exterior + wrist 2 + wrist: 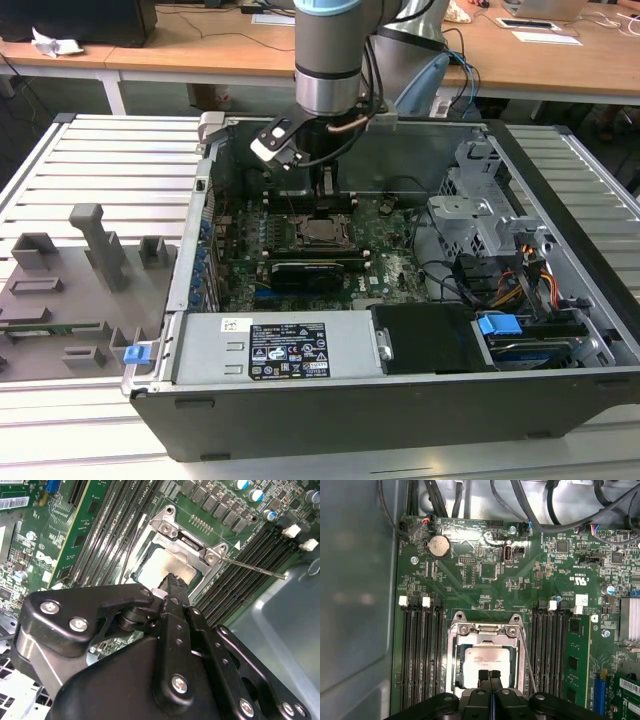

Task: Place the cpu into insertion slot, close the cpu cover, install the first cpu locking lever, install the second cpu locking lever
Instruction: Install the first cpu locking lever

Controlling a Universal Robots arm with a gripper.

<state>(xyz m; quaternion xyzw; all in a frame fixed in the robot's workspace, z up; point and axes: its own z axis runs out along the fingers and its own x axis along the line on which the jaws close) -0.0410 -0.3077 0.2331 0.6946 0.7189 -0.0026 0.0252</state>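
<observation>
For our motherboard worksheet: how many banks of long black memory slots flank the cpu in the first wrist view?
2. One bank lies on one side of the cpu, the other bank opposite; the gripper covers one end of each.

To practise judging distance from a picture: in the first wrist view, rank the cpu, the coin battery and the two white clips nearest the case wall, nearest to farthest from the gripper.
1. cpu, right at the gripper.
2. white clips, at the memory slots' ends.
3. coin battery, beyond the clips, also by the case wall.
</observation>
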